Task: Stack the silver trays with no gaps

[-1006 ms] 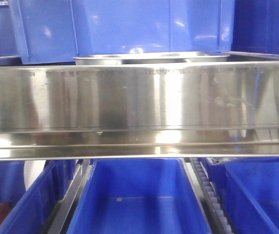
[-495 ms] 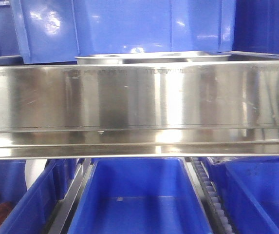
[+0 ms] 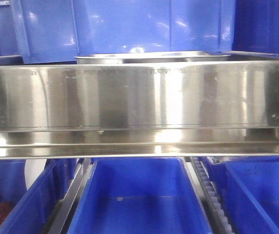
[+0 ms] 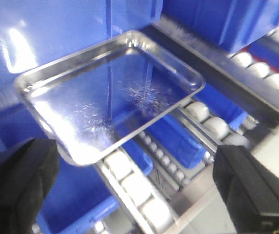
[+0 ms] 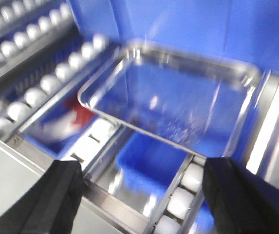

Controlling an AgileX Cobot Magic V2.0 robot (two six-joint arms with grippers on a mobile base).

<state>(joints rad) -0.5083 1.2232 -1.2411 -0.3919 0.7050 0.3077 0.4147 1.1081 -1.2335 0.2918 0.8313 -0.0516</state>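
Note:
A silver tray [image 4: 110, 92] lies flat on the roller rails in front of a tall blue bin. It is empty and shiny. In the front view only its rim [image 3: 151, 57] shows above the stainless shelf rail. The right wrist view shows the tray [image 5: 173, 97] from the other side, blurred. My left gripper [image 4: 137, 195] is open and empty, short of the tray's near corner, with black fingers [image 4: 17, 185] far apart. My right gripper [image 5: 146, 200] is open and empty, short of the tray's near edge, over the rail. No second tray is in view.
A long stainless shelf rail [image 3: 139, 102] crosses the front view. Blue bins [image 3: 124, 27] stand behind the tray and more blue bins [image 3: 139, 195] sit below. White roller tracks [image 4: 129, 180] run under the tray. A red thing [image 5: 78, 114] lies in a lower bin.
Only the reflections on the shelf rail and the blue bin shift a little. The tray's rim stays in the same place.

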